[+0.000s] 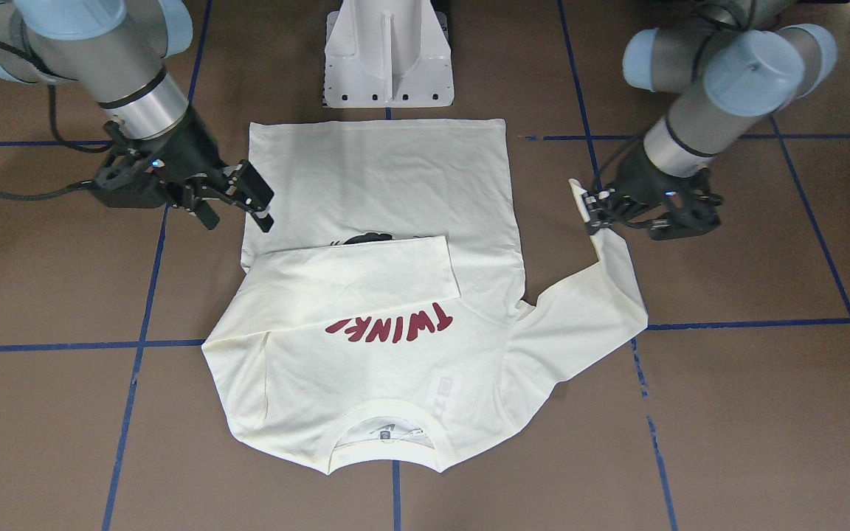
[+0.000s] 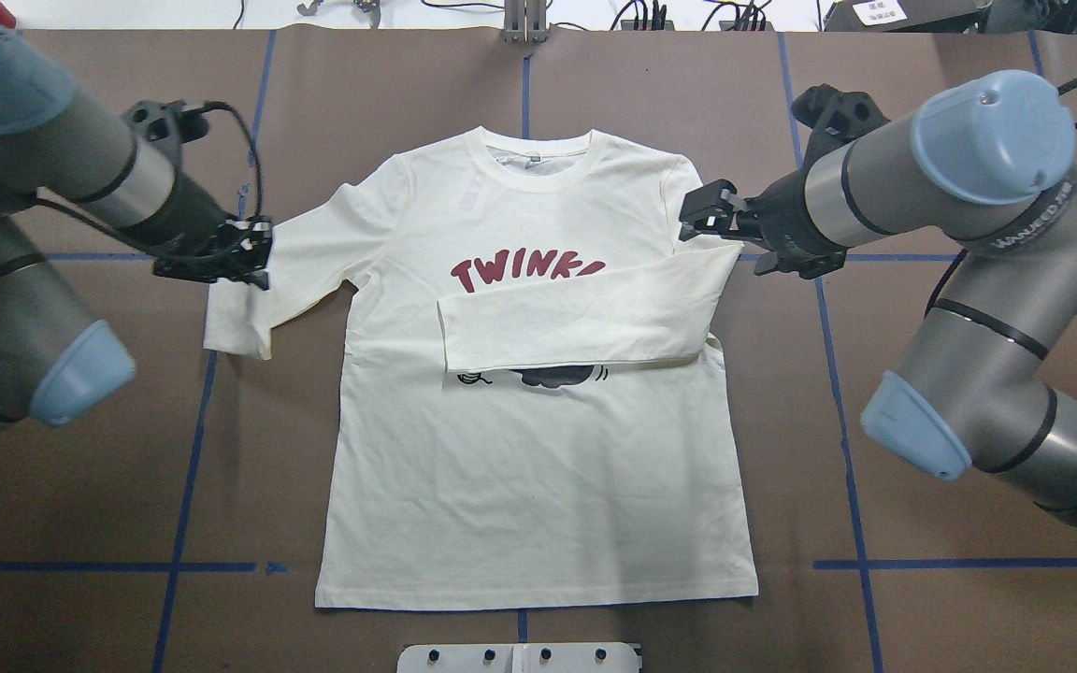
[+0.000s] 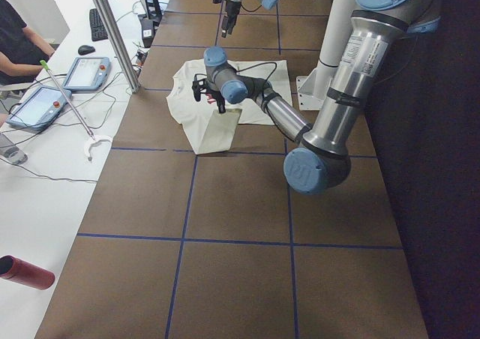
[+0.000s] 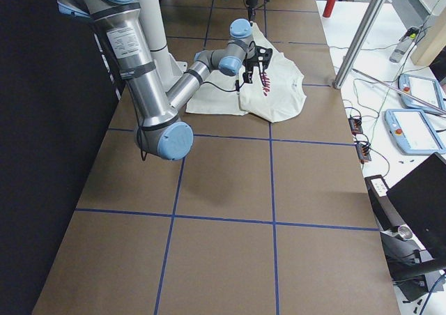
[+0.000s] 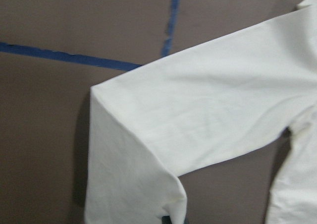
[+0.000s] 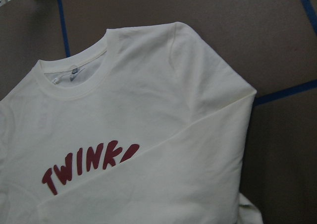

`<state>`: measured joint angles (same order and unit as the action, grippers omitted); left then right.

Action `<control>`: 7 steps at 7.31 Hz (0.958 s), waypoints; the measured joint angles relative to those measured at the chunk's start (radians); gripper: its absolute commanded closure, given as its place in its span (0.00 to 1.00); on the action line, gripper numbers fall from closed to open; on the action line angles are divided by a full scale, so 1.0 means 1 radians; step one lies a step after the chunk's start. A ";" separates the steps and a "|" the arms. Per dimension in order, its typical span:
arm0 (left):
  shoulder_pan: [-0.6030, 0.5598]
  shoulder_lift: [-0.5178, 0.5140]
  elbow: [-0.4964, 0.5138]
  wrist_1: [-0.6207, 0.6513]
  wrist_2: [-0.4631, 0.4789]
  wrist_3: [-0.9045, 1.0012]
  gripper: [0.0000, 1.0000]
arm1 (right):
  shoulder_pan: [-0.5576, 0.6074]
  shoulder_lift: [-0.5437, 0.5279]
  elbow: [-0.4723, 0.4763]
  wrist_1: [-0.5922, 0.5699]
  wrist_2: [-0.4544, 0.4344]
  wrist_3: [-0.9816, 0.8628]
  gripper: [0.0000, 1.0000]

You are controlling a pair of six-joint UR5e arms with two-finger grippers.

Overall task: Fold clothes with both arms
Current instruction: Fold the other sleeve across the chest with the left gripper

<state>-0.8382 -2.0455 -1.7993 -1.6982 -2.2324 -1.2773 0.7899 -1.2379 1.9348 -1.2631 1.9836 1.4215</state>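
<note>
At the middle of the brown desk (image 2: pixel 80 486), a cream shirt (image 2: pixel 538 467) is lying flat with its print up. Its collar is pointing to 12 o'clock, away from the robot, and its hem to 6 o'clock.

The right sleeve (image 2: pixel 585 318) is lying folded across the chest toward 9 o'clock. It is hiding the end of the red word (image 2: pixel 501 273) and most of the black cat (image 2: pixel 552 377), so that side of the fold is looking done.

The left sleeve (image 2: pixel 314 252) is sticking out toward 9 o'clock, bent back on itself, with its cuff (image 1: pixel 580 193) raised off the desk. The left tool (image 2: pixel 256 266) is pinching that cuff, jaws narrow on the cloth, likely so it can carry the sleeve over the chest to match the other.

The right tool (image 2: pixel 696 215) is hovering at 3 o'clock by the right shoulder, jaws wide apart and gripping nothing. No finger is brushing the cloth. It seems placed there to stay out of the left arm's path.
</note>
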 measured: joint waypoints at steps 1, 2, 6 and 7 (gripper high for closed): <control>0.030 -0.163 0.075 0.020 0.001 -0.108 1.00 | 0.042 -0.073 0.019 0.004 0.007 -0.087 0.00; 0.073 -0.326 0.196 -0.007 0.024 -0.199 1.00 | 0.083 -0.144 0.039 0.006 0.016 -0.180 0.00; 0.304 -0.638 0.629 -0.274 0.302 -0.359 0.21 | 0.156 -0.247 0.062 0.008 0.043 -0.319 0.00; 0.322 -0.645 0.657 -0.316 0.323 -0.378 0.19 | 0.156 -0.251 0.063 0.009 0.041 -0.318 0.00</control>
<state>-0.5167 -2.6901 -1.1422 -2.0140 -1.9096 -1.6555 0.9454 -1.4885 1.9979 -1.2545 2.0249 1.1033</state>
